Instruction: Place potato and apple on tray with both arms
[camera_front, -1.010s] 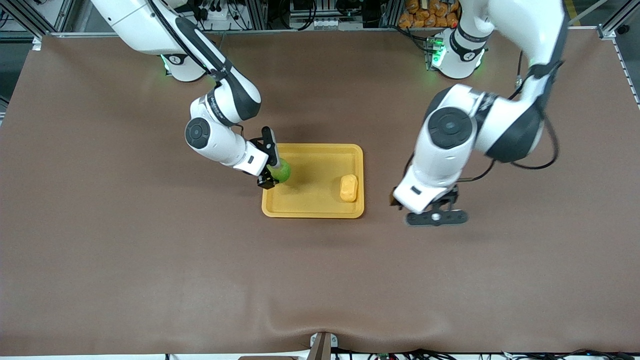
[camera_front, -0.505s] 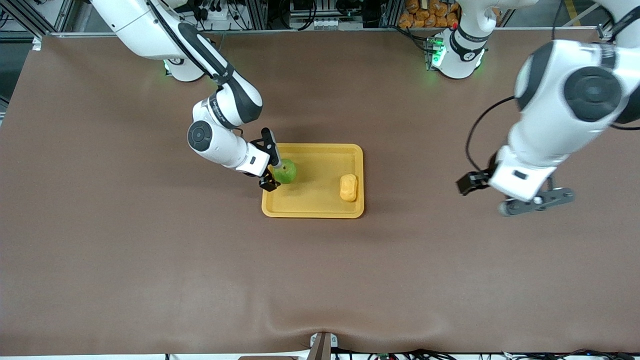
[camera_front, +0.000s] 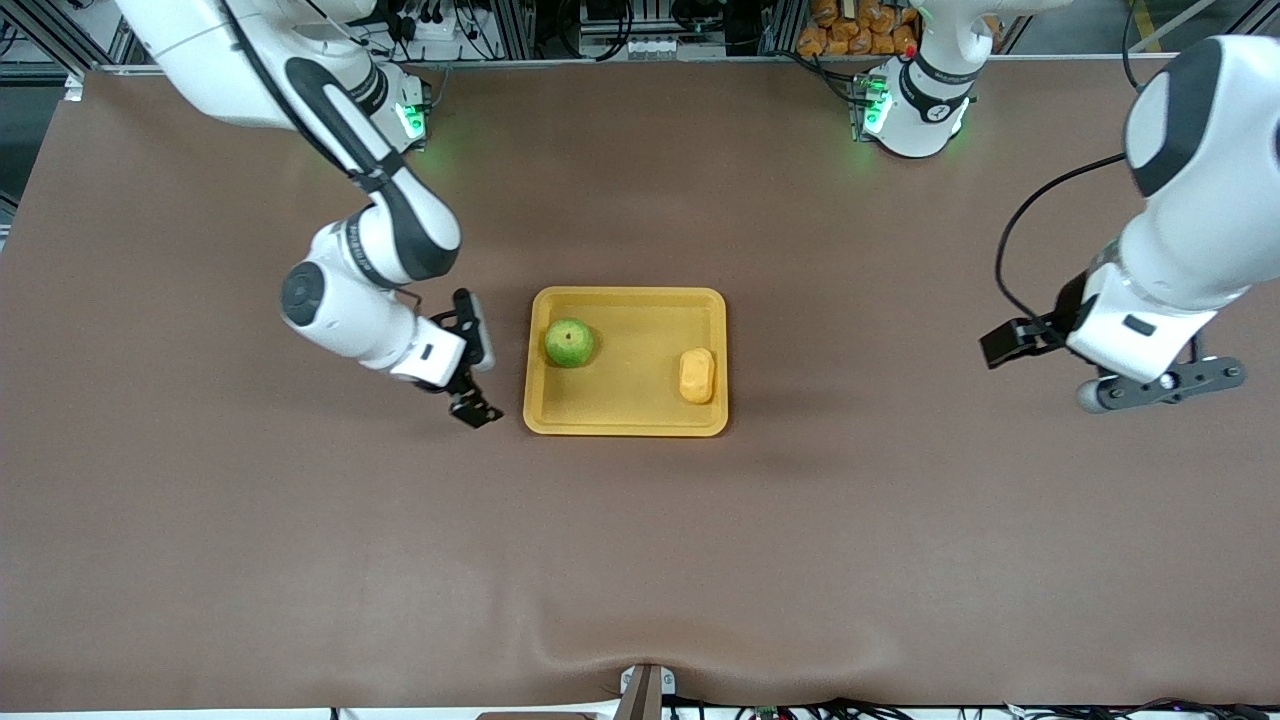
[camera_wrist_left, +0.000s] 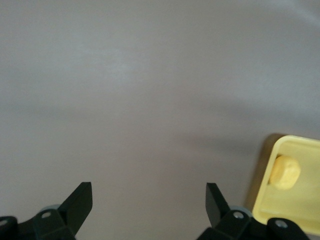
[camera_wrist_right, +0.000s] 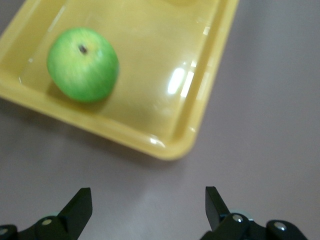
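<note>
From my remote seat I see a brown table (camera_front: 640, 560) from above, with both arm bases along its top edge. Starting at the right arm's end, the right gripper (camera_front: 478, 366) hangs over bare table just beside the tray's short edge, its two black fingers spread apart and holding nothing. Next comes the yellow tray (camera_front: 628, 421), lying near the middle of the table. The green apple (camera_front: 569, 342) sits in the tray close to the edge toward the right arm, stem dimple up. The yellow-orange potato (camera_front: 697, 375) lies in the tray against the rim toward the left arm. At the left arm's end, well apart from the tray, the left gripper (camera_front: 1160, 385) hangs over bare table, fingers wide apart and empty.
</note>
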